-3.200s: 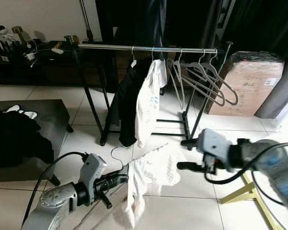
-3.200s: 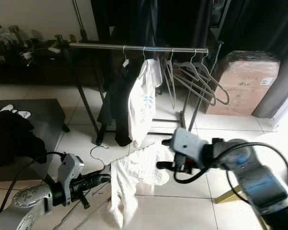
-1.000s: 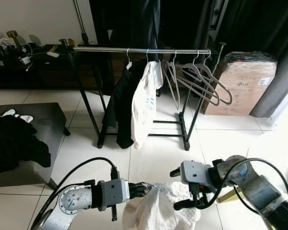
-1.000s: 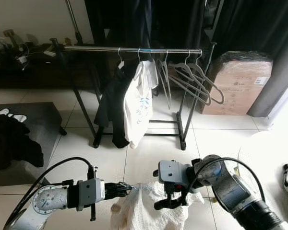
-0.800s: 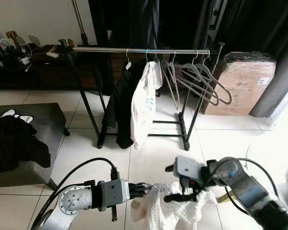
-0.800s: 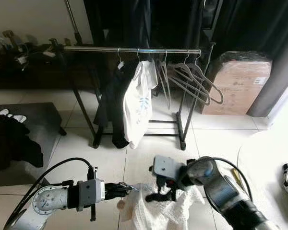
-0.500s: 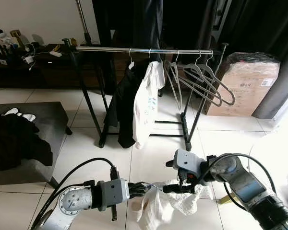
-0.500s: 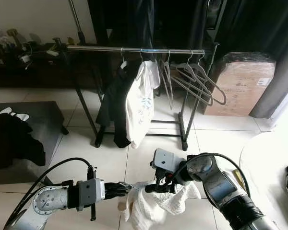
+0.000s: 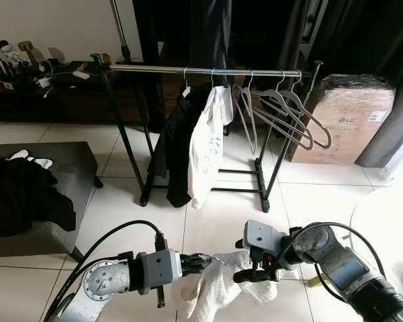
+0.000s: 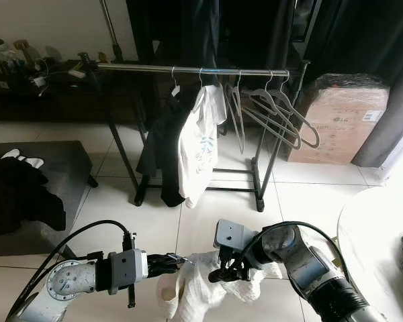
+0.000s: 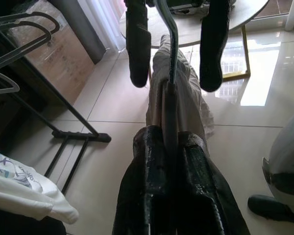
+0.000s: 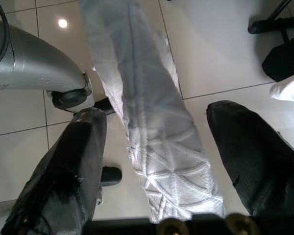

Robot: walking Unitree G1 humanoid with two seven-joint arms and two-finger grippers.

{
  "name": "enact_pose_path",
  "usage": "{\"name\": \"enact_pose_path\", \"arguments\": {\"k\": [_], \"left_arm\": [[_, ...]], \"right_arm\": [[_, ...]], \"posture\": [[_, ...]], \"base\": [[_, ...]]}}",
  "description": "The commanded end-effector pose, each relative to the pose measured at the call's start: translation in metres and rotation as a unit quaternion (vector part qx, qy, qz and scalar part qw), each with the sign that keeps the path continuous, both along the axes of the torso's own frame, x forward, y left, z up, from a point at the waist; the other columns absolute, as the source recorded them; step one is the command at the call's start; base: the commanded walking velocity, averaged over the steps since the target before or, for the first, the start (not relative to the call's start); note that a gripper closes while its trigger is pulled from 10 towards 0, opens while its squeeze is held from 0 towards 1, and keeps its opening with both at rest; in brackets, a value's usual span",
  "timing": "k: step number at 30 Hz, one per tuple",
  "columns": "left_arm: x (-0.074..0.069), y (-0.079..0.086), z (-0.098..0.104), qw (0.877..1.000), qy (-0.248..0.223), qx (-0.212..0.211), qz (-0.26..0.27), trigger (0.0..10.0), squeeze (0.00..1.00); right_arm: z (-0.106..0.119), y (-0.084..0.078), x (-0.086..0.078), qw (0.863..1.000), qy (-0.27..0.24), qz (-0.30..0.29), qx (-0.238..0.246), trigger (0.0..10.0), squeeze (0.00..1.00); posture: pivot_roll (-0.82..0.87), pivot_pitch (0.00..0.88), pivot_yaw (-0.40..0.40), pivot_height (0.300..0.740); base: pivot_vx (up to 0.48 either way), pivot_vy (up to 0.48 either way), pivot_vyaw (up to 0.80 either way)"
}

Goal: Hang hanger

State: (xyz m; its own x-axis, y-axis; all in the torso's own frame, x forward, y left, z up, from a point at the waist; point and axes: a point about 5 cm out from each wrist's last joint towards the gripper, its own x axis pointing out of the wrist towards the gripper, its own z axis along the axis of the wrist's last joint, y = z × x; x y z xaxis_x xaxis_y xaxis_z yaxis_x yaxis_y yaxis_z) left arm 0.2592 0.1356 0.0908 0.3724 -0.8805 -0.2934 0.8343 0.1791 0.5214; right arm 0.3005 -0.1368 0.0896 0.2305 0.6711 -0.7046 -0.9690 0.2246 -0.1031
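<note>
The left gripper (image 9: pixel 200 261) sits low at 7 o'clock in the eye views, its fingers (image 11: pixel 152 161) closed tight on a hanger just below its metal hook. The hook sticks out free over a white garment (image 9: pixel 218 295) that hangs bunched just above the floor (image 9: pixel 121 194).

At 5 o'clock the right gripper (image 9: pixel 245 275) reaches in from the other side. In its wrist view the two fingers (image 12: pixel 68 161) stand wide apart, with a quilted strip of the garment lying between them; I cannot tell whether either finger touches the cloth.

From left to right across the room: at 9 o'clock a dark low table (image 9: pixel 40 194) carries a heap of black clothing (image 9: pixel 23 198). Behind it, at 11 o'clock, a dark shelf (image 9: pixel 54 80) bears small items too small to name.

At 12 o'clock stands a rack (image 9: pixel 208 70) with a horizontal metal rail on black legs. On the rail hang a black garment (image 9: pixel 171 147), then a white shirt (image 9: pixel 207 144) just beside it, then several bare hangers (image 9: pixel 282 117) clustered toward the right end.

At 2 o'clock, beyond the rack's right leg, a cardboard box (image 9: pixel 352 121) wrapped in plastic stands on the floor; its contents are hidden. A pale round table (image 9: pixel 389 215) edges in at 4 o'clock.
</note>
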Motion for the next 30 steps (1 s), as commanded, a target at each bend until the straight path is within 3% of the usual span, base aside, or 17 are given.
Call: {"name": "enact_pose_path", "arguments": {"k": [1, 2, 3, 4, 5, 6, 7, 30], "left_arm": [[0.002, -0.004, 0.006, 1.0, -0.022, -0.007, -0.011, 10.0, 0.0], [0.002, -0.004, 0.006, 1.0, -0.022, -0.007, -0.011, 10.0, 0.0], [0.002, -0.004, 0.006, 1.0, -0.022, -0.007, -0.011, 10.0, 0.0], [0.002, -0.004, 0.006, 1.0, -0.023, -0.007, -0.011, 10.0, 0.0], [0.002, -0.004, 0.007, 1.0, -0.023, -0.007, -0.011, 10.0, 0.0], [0.002, -0.004, 0.007, 1.0, -0.023, -0.007, -0.011, 10.0, 0.0], [0.002, -0.005, 0.006, 1.0, -0.023, -0.007, -0.011, 10.0, 0.0], [0.003, -0.006, 0.007, 0.999, -0.03, -0.009, -0.011, 10.0, 0.0]], "right_arm": [[-0.004, 0.001, 0.0, 1.0, 0.007, -0.005, 0.002, 10.0, 0.0], [-0.005, 0.001, 0.0, 1.0, 0.01, -0.007, 0.007, 10.0, 0.0], [-0.006, 0.003, 0.0, 1.0, 0.015, -0.009, 0.014, 8.9, 0.0], [-0.007, 0.003, 0.0, 1.0, 0.017, -0.011, 0.018, 4.6, 0.0], [-0.007, 0.004, 0.0, 1.0, 0.018, -0.012, 0.02, 4.6, 0.0], [-0.009, 0.004, 0.001, 0.999, 0.02, -0.015, 0.021, 1.9, 0.0], [-0.01, 0.004, 0.001, 0.999, 0.021, -0.016, 0.02, 0.0, 0.0], [-0.016, 0.009, -0.002, 0.999, 0.041, 0.001, 0.027, 0.0, 0.0]], "posture": [[0.03, 0.122, -0.023, 0.74], [0.03, 0.122, -0.023, 0.74], [0.03, 0.123, -0.023, 0.74], [0.03, 0.123, -0.023, 0.74], [0.03, 0.123, -0.023, 0.74], [0.03, 0.124, -0.022, 0.74], [0.03, 0.123, -0.023, 0.74], [0.04, 0.125, -0.027, 0.74]], "base": [[0.0, 0.0, 0.0], [0.0, 0.0, 0.0], [0.0, 0.0, 0.0], [0.0, 0.0, 0.0], [0.0, 0.0, 0.0], [0.0, 0.0, 0.0], [0.0, 0.0, 0.0], [0.0, 0.0, 0.0]]}}
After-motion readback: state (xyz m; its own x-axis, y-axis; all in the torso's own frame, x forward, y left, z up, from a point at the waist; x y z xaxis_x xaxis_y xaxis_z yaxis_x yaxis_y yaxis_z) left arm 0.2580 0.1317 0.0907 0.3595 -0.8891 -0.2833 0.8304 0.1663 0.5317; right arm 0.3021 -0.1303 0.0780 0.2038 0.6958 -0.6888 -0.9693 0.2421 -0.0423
